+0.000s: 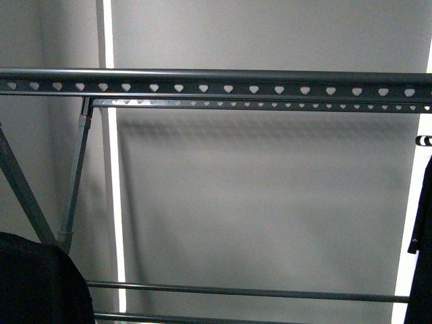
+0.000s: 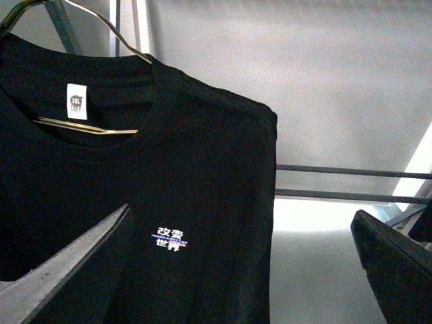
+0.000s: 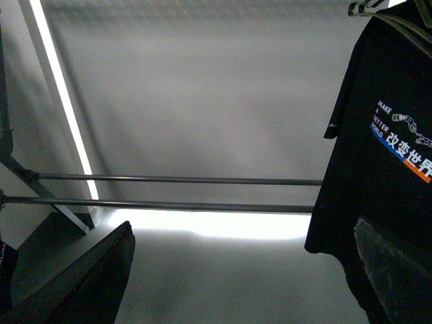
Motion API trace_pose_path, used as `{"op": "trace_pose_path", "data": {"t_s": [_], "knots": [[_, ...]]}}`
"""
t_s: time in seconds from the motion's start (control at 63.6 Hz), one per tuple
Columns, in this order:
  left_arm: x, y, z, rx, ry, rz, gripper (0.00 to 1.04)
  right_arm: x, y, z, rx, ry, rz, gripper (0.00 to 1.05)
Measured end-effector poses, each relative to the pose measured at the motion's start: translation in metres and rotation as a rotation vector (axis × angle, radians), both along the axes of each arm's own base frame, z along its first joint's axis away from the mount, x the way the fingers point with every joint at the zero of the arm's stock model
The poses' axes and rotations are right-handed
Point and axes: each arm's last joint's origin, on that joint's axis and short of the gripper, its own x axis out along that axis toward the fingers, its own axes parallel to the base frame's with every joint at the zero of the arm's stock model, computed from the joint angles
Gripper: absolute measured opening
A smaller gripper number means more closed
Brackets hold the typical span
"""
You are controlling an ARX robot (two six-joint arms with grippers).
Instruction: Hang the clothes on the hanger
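Note:
The grey metal rack's top rail (image 1: pixel 216 86), punched with heart-shaped holes, spans the front view, with a second punched rail (image 1: pixel 270 104) just behind it. In the left wrist view a black T-shirt (image 2: pixel 135 202) with a small white Chinese print hangs on a thin wire hanger (image 2: pixel 88 128). My left gripper (image 2: pixel 236 270) is open and empty in front of it. In the right wrist view a black T-shirt (image 3: pixel 385 155) printed "MAKE A BETTER WORLD" hangs beside my right gripper (image 3: pixel 243 270), which is open and empty. One of its fingers (image 3: pixel 398 263) is in front of the shirt's hem.
In the front view black cloth shows at the lower left (image 1: pixel 40 283) and at the right edge (image 1: pixel 424 223). A diagonal brace (image 1: pixel 23 192) and thin lower bars (image 1: pixel 250 292) belong to the rack. A grey wall with a bright vertical strip (image 1: pixel 115 202) stands behind.

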Motion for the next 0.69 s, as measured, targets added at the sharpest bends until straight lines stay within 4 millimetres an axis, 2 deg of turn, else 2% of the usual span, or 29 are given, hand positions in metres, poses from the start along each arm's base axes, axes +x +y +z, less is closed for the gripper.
{"op": "trace_pose_path", "data": {"t_s": [0.299,0.393,0.472,0.519,0.566,0.613,0.692], "knots": [[0.0,0.0,0.0,0.0,0.002,-0.004,0.98,0.0,0.0,0.0,0.0,0.0,0.0,0.97],[0.003,-0.005,-0.003,0.04,0.082,-0.062,0.98,0.0,0.0,0.0,0.0,0.0,0.0,0.97],[0.011,-0.015,0.005,0.07,0.095,-0.029,0.98,0.0,0.0,0.0,0.0,0.0,0.0,0.97],[0.02,-0.024,0.02,0.069,0.068,0.024,0.98,0.0,0.0,0.0,0.0,0.0,0.0,0.97],[0.041,-0.035,0.05,0.02,0.039,0.146,0.98,0.0,0.0,0.0,0.0,0.0,0.0,0.97],[0.066,-0.041,0.071,-0.039,0.088,0.283,0.98,0.0,0.0,0.0,0.0,0.0,0.0,0.97],[0.1,-0.047,0.082,-0.093,0.175,0.442,0.98,0.0,0.0,0.0,0.0,0.0,0.0,0.97]]}}
